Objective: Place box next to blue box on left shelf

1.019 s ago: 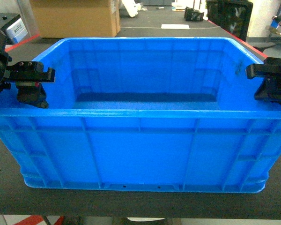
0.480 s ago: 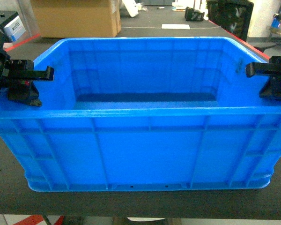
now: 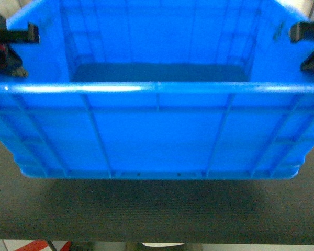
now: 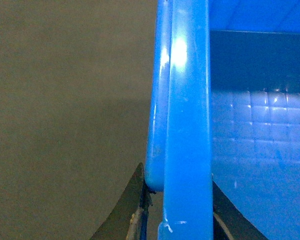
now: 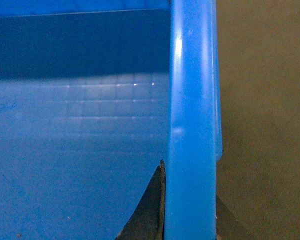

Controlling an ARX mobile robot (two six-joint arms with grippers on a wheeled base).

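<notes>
The box (image 3: 157, 130), a large bright-blue ribbed crate, fills the head view and hangs a little above the dark tabletop (image 3: 146, 214), with its shadow beneath it. My left gripper (image 3: 10, 44) is shut on the box's left rim and my right gripper (image 3: 307, 44) is shut on its right rim. In the left wrist view the rolled rim (image 4: 190, 100) runs between the two black fingers of the left gripper (image 4: 177, 187). The right wrist view shows the rim (image 5: 190, 75) clamped the same way in the right gripper (image 5: 189, 187). The left shelf and the other blue box are out of view.
The dark grey table surface (image 4: 65, 125) lies under and beside the crate. Its front edge (image 3: 157, 241) runs along the bottom of the head view, with a bit of red and white floor marking below it.
The box has risen off the table and come closer to the head camera, filling more of the view. Both grippers rose with it, still on the rims.
</notes>
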